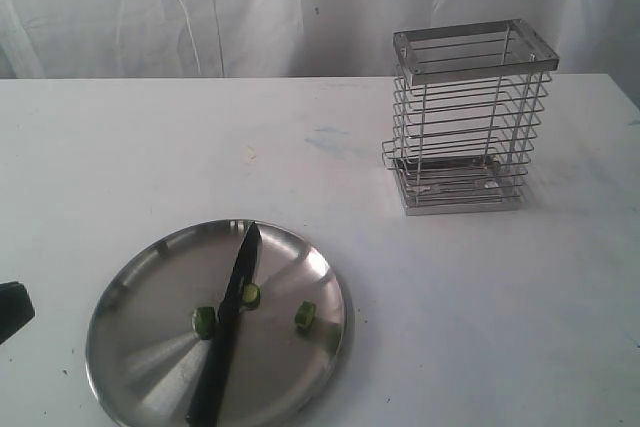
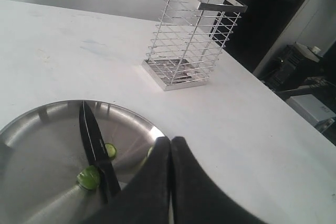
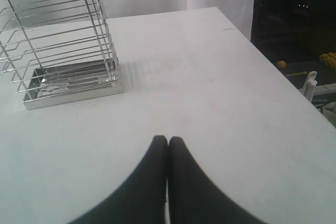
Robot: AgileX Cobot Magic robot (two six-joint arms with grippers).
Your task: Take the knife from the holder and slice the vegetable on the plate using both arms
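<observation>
The knife lies flat across the plate, black handle toward the near rim, dark blade pointing to the far rim. Three small green pieces of the vegetable lie on the plate: one against each side of the knife and one off to the right. The wire holder stands upright at the back right with nothing in it. My left gripper is shut and holds nothing; it is held high on the near side, short of the plate. My right gripper is shut and holds nothing, held up on the near side, well short of the holder.
A white table carries everything, with a white curtain behind it. A dark part of the left arm pokes in at the exterior view's left edge. Past the table's right edge, the wrist views show dark equipment.
</observation>
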